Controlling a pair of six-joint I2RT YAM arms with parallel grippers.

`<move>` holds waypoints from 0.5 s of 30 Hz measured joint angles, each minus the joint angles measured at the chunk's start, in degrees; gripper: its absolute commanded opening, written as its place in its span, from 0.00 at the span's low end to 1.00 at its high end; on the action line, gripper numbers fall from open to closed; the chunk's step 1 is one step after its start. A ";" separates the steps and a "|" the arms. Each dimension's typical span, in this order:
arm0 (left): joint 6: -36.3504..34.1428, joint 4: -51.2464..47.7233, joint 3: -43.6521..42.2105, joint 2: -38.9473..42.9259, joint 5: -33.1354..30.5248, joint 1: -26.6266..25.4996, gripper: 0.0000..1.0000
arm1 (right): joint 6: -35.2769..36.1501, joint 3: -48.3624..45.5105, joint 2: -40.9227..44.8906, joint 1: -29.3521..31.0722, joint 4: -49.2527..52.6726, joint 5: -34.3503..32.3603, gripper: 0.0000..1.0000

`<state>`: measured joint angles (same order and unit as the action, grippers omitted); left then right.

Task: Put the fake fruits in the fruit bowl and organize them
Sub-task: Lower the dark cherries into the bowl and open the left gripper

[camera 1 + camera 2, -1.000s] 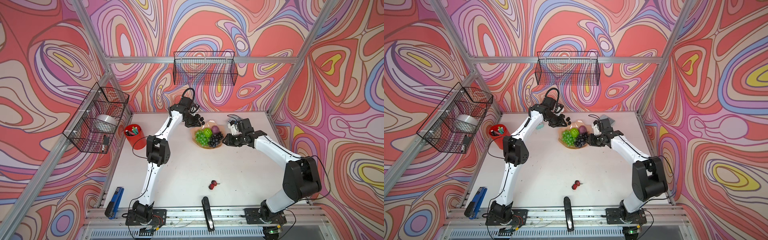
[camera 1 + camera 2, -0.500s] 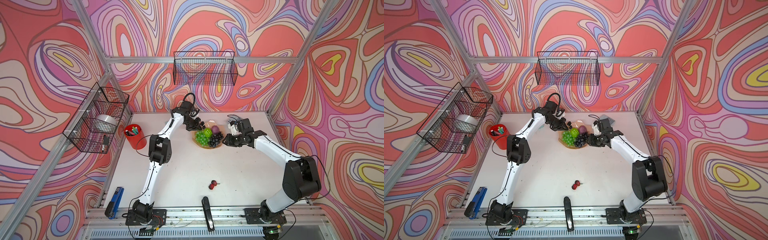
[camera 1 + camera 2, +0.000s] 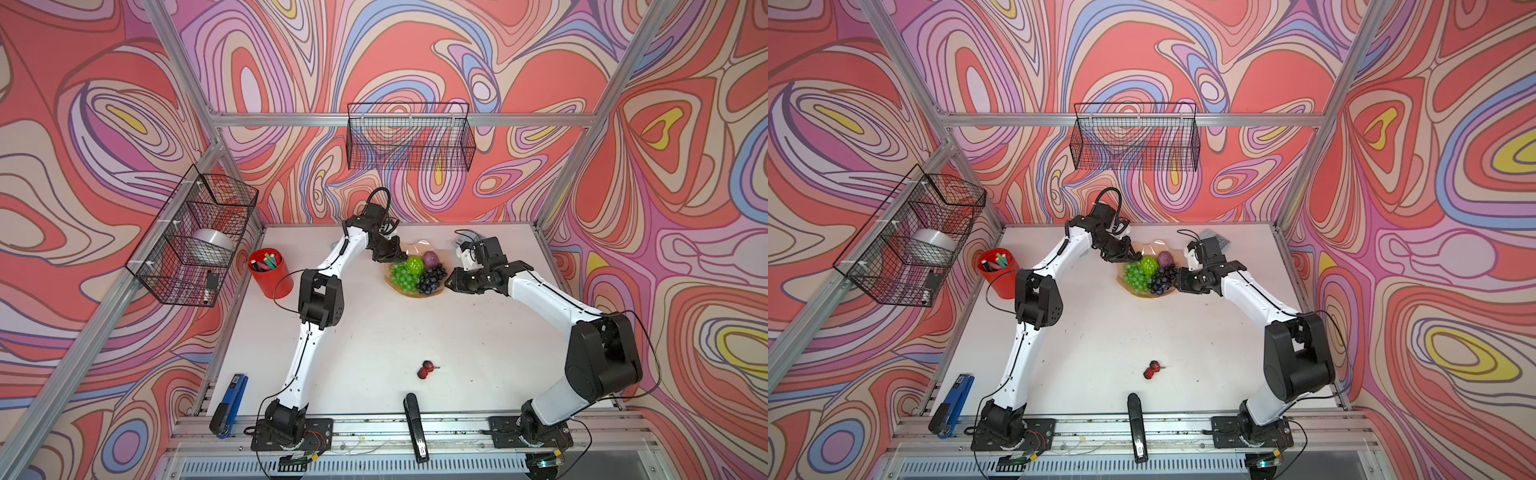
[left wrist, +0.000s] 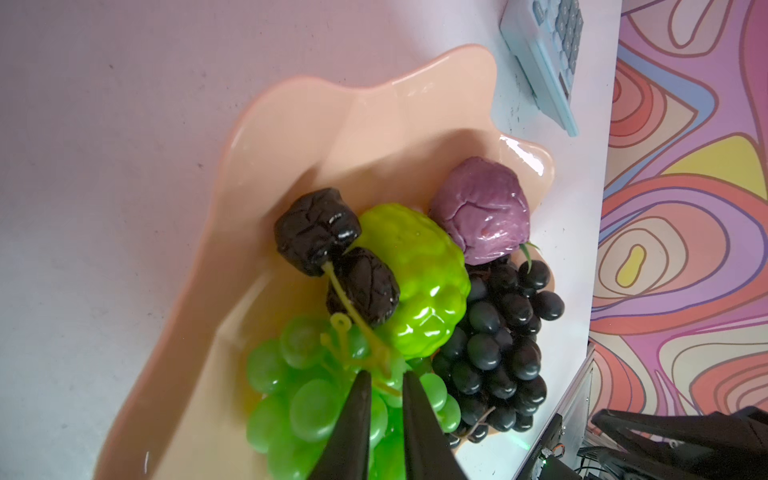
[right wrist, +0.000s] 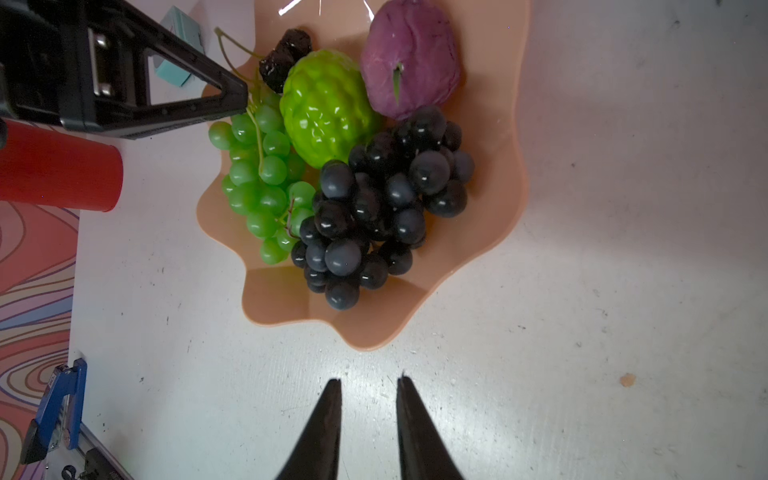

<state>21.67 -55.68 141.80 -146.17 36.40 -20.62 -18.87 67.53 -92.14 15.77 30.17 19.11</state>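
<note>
Over the left side of the fruit bowl (image 4: 291,124), the left gripper (image 4: 383,376) hangs with its jaws narrowly parted around the thin stem of the black berry pair (image 4: 332,257) — the berries themselves lie in the bowl, leaning on the lime-green ball (image 4: 419,282) beside the green grape bunch (image 4: 307,395). One fruit is out: the red berry pair (image 3: 427,369), well apart near the front edge of the table (image 3: 374,332), stem pointing to the right arm's side. The right gripper (image 5: 369,380) (empty, jaws slightly apart, just beside the bowl's rim) looks nearer; only a black stapler (image 3: 415,428) lies near that path.
</note>
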 measured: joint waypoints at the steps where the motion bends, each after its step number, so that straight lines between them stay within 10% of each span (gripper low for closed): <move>1: -0.02 0.00 0.00 0.00 0.02 0.00 0.28 | -0.11 0.00 0.00 0.00 -0.04 0.02 0.26; 15: -0.72 -0.59 -1.27 2.49 -2.43 0.00 0.49 | -0.37 -1.27 1.38 1.11 -0.92 -1.97 0.32</move>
<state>20.95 -56.27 140.53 -143.68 33.98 -20.62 -19.25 66.26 -90.76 16.88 29.26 17.15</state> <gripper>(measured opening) 0.434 0.309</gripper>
